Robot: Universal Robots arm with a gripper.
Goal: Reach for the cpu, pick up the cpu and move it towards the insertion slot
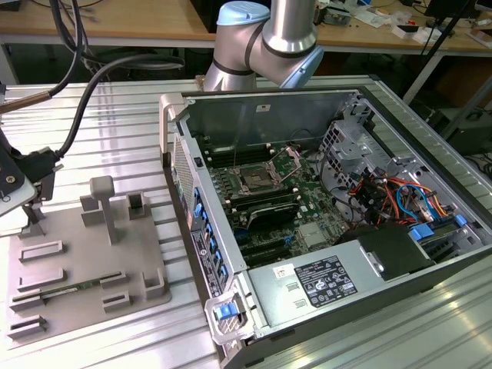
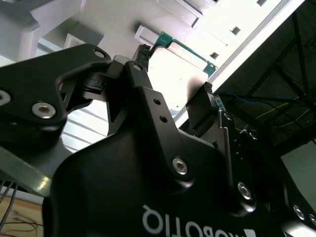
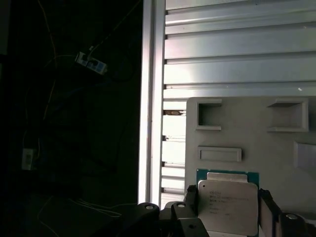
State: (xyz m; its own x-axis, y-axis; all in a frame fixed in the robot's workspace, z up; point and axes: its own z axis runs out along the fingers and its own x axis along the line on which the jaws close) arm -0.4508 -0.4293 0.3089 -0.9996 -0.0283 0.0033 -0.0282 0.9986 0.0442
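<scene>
Biggest thing here is the slatted aluminium bench (image 1: 115, 108), with an open computer case (image 1: 261, 115) lying on it, side panel off, so you look straight down onto the motherboard. The silver and pale-blue arm (image 1: 269, 46) comes in from behind the case. On the exterior view's left, just beside the case, a gray plate (image 1: 77, 261) with raised blocks and rectangular recesses lies flat on the bench.

The black tool (image 2: 176, 70) is closed down narrow on the cpu (image 3: 228, 207). In both wrist views its fingers (image 3: 266, 210) press against two opposite edges of the chip. The pale metal lid faces the cameras, with a bit of green board peeking out around it. Behind the chip is the gray plate, one long shallow recess just past it. It's off the plate, not resting on it.

The insertion slot (image 1: 254, 181) is in the middle of the motherboard, silver frame around a dark centre, well apart from the cpu.
</scene>
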